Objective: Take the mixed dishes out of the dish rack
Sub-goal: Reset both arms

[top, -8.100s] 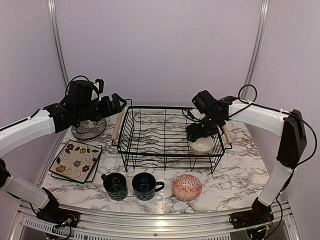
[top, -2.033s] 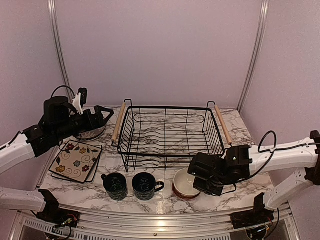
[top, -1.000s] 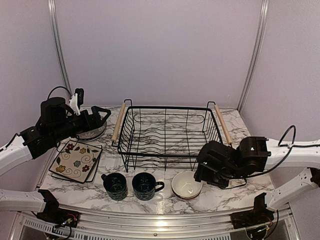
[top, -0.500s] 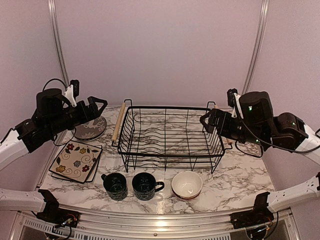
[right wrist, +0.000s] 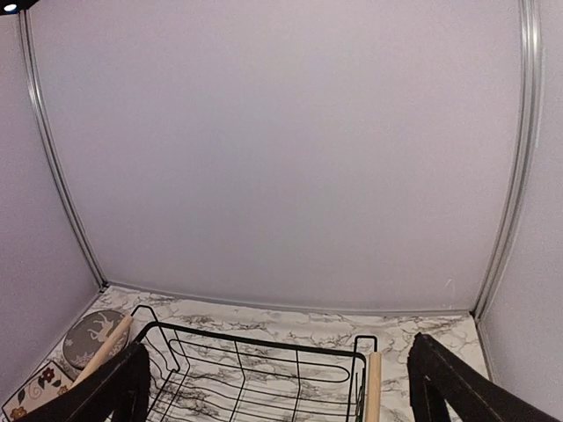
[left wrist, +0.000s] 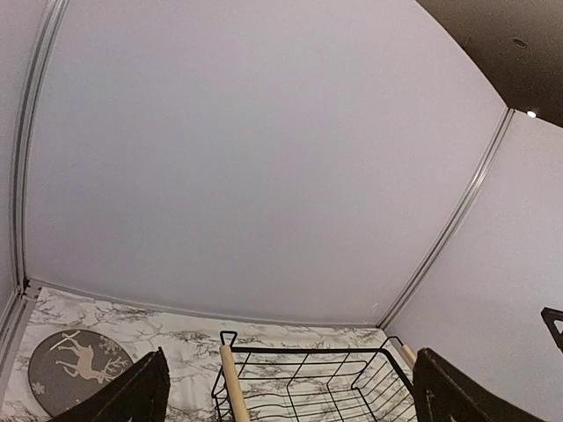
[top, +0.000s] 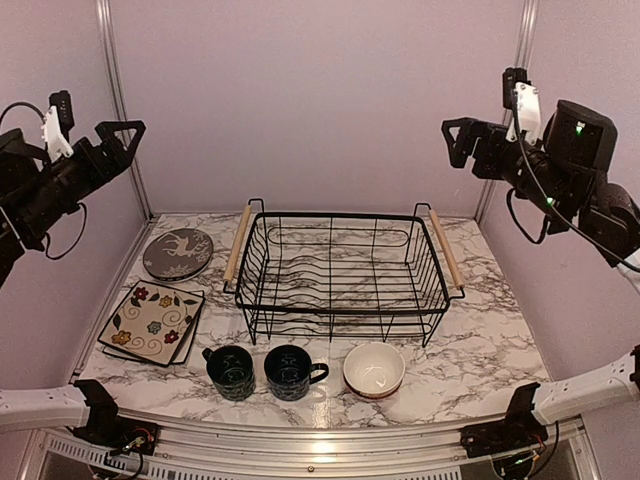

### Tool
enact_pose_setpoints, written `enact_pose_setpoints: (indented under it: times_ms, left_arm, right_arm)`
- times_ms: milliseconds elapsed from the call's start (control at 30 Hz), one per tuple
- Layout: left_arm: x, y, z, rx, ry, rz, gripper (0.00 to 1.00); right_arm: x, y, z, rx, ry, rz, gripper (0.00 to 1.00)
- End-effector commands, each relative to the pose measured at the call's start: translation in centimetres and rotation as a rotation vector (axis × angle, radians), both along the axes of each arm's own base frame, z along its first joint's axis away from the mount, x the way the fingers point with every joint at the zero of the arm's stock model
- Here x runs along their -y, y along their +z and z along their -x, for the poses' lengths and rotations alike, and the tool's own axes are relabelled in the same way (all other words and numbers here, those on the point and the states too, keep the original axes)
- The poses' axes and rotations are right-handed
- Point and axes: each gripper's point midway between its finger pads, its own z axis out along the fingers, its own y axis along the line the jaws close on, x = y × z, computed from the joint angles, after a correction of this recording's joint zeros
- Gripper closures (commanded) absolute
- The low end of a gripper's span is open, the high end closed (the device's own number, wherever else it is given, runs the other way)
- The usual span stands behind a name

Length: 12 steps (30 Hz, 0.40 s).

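Observation:
The black wire dish rack [top: 340,214] stands empty mid-table; it also shows in the left wrist view [left wrist: 232,387] and the right wrist view [right wrist: 373,391]. The grey deer plate [top: 177,253] lies left of it, with the stacked square floral plates [top: 153,322] nearer. Two dark blue mugs [top: 230,370] [top: 290,370] and the beige bowl [top: 374,368] stand in front of the rack. The beige bowl sits in another bowl, of which only a reddish edge shows. The striped plate is not in view. My left gripper [top: 95,135] and right gripper [top: 488,115] are open, empty and high above the table.
Purple walls with metal corner posts [top: 115,90] close in the back and sides. The marble table [top: 480,340] has bare surface right of the rack. The deer plate also shows in the left wrist view [left wrist: 77,369] and the right wrist view [right wrist: 98,336].
Both arms have risen high and outward, away from the table. Before that, the right gripper set the beige bowl into the patterned bowl and let go.

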Motion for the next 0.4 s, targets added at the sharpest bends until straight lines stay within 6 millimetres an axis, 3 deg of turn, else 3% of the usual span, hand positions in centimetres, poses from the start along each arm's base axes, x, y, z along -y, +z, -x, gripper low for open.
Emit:
enact_pose_setpoints:
  times_ms: [0,167,367]
  left_arm:
    - [-4.0,3.6,2.1,0.110,0.137,-0.023,0.01]
    - [-6.4,6.7,4.3,0.213,0.193,0.008,0.01]
    - [-7.9,7.3,5.1,0.234,0.250,0.005,0.01]
  right_arm:
    - [3.4,6.7,2.1,0.205,-0.040,0.008,0.01]
    - [5.6,9.5,4.2,0.306,-0.043,-0.047,0.01]
    - [6.5,10.4,5.3,0.374,-0.035,-0.071,0.01]
